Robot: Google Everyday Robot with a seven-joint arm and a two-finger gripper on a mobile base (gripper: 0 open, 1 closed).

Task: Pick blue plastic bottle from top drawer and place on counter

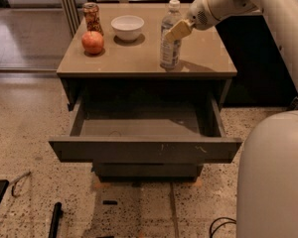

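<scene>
The blue plastic bottle (168, 52), clear with a white cap, stands upright on the tan counter (134, 59), right of centre, with its base on the surface. My gripper (177, 30) reaches in from the upper right. Its tan fingers are closed around the bottle's upper half. The top drawer (144, 150) is pulled fully out below the counter. Its inside looks empty.
A red apple (92, 42), a red-patterned can (91, 15) and a white bowl (127, 27) stand at the counter's back left. My white base (273, 177) fills the lower right. A black tool (54, 219) and cables (221, 224) lie on the speckled floor.
</scene>
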